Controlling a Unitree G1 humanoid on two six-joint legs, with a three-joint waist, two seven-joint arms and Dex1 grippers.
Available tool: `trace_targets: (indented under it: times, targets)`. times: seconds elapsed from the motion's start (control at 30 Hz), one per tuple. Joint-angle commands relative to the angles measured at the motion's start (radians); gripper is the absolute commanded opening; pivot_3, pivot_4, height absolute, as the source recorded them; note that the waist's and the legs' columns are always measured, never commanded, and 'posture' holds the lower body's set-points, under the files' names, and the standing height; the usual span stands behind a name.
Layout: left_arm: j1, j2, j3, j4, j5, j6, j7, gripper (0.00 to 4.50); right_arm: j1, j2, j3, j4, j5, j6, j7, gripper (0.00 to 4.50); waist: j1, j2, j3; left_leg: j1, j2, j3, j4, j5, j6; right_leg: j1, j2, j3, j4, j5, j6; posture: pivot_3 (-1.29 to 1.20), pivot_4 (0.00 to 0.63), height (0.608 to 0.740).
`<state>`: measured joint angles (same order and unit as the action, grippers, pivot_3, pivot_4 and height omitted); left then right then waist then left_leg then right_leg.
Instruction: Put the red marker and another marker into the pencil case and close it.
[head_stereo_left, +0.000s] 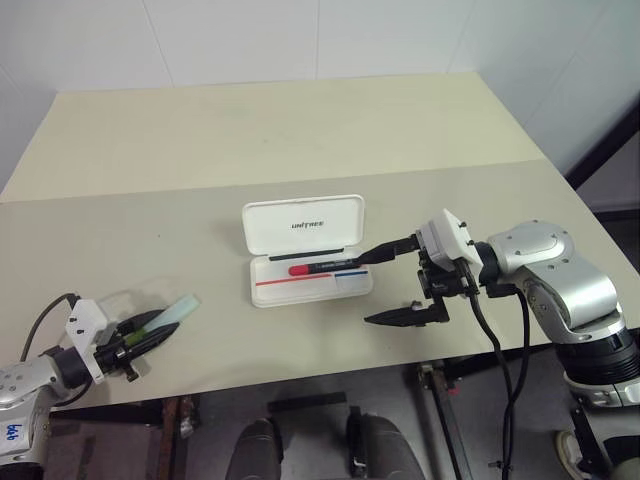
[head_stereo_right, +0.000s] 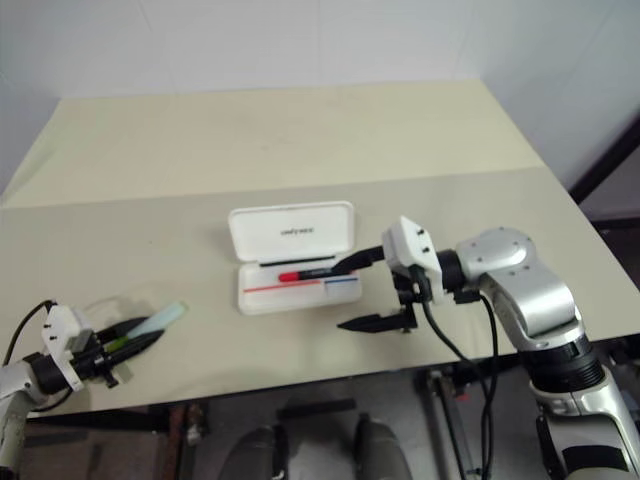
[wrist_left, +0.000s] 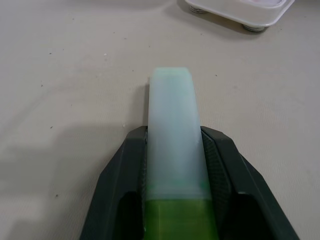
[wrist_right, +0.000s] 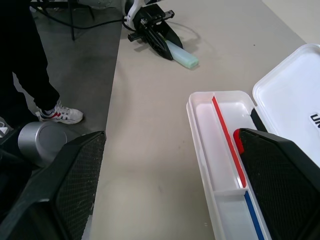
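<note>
Now the left end effector (head_stereo_left: 150, 337) grips another marker (head_stereo_left: 172, 314) between its fingers.

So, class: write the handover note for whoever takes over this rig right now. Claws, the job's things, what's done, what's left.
Left claw: fingers against both sides of the pale green marker, which lies at the table's near left edge.
Right claw: open, empty, beside the pencil case.
Done: case open, red marker inside.
Left: carry the green marker to the case, drop it in, close the lid.
</note>
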<state>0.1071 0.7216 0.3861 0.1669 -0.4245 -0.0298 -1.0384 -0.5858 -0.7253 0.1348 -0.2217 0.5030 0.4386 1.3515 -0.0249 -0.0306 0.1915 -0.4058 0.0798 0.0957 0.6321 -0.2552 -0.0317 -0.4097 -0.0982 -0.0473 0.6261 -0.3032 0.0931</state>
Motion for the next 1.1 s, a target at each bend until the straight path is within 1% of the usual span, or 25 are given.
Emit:
trace_targets:
  times: [0.03,0.07,0.17,0.27,0.33,0.43,0.67,0.8,1.1]
  targets:
    - [-0.013,0.007,-0.001,-0.119,-0.035,0.032,0.007,1.14,0.024,0.005,-0.098,-0.005,0.058,-0.032,-0.015,4.50,0.000,-0.001,0.000,-0.001,0.000,0.000,0.000,0.000,0.000,0.000,0.000,-0.001,-0.001,0.000,0.000,0.00,0.150,0.740]
    - [-0.017,0.010,-0.005,-0.145,-0.041,0.046,0.007,1.14,0.031,0.006,-0.111,0.000,0.061,-0.041,-0.017,4.50,-0.001,-0.001,0.000,-0.001,0.000,0.000,0.000,0.000,0.000,0.000,0.000,-0.001,-0.001,0.000,0.000,0.00,0.150,0.740]
    - [-0.053,0.012,-0.034,-0.229,-0.051,0.092,0.011,1.14,0.073,-0.042,-0.115,0.021,0.024,-0.084,0.023,4.50,0.000,-0.001,-0.001,-0.001,0.000,0.001,0.000,-0.001,0.000,0.000,0.001,-0.002,-0.001,0.000,0.000,0.00,0.150,0.740]
    - [-0.077,0.009,-0.052,-0.265,-0.049,0.120,0.014,1.14,0.091,-0.052,-0.120,0.040,0.015,-0.103,0.018,4.50,-0.001,-0.001,-0.001,0.000,0.000,0.002,0.000,-0.001,0.000,0.000,0.001,-0.002,0.000,0.000,0.000,0.00,0.150,0.740]
    - [-0.146,0.006,-0.117,-0.299,-0.038,0.151,0.013,1.14,0.127,-0.064,-0.134,0.074,-0.017,-0.147,0.007,4.50,-0.002,-0.001,-0.001,0.000,0.000,0.002,0.000,-0.001,0.000,0.000,0.002,-0.002,0.000,0.000,0.000,0.00,0.150,0.740]
    - [-0.222,0.005,-0.179,-0.311,-0.027,0.182,0.010,1.14,0.158,-0.072,-0.149,0.096,-0.041,-0.178,-0.010,4.50,0.001,-0.002,-0.001,0.000,0.001,0.002,0.003,0.000,0.000,0.000,0.003,-0.002,0.001,0.000,0.000,0.00,0.150,0.740]
    - [-0.384,-0.046,-0.326,-0.254,0.033,0.187,0.006,1.14,0.207,-0.071,-0.182,0.053,-0.045,-0.170,-0.084,4.50,0.004,-0.002,-0.001,0.000,0.001,0.002,0.004,0.000,-0.001,0.001,0.004,-0.001,0.001,0.001,0.002,0.00,0.150,0.740]
    - [-0.480,-0.099,-0.419,-0.177,0.079,0.167,-0.017,1.14,0.287,-0.065,-0.216,-0.031,-0.030,-0.152,-0.147,4.50,0.013,-0.002,-0.001,0.000,0.001,0.003,0.005,0.000,-0.001,0.000,0.004,-0.001,0.001,0.001,0.002,0.00,0.150,0.740]
    - [-0.584,-0.166,-0.491,-0.024,0.146,0.085,-0.053,1.14,0.350,-0.064,-0.258,-0.127,-0.003,-0.101,-0.246,4.50,0.034,-0.002,-0.001,-0.001,0.001,0.002,0.012,-0.001,0.001,0.002,0.005,0.000,0.002,0.001,0.003,0.00,0.150,0.740]
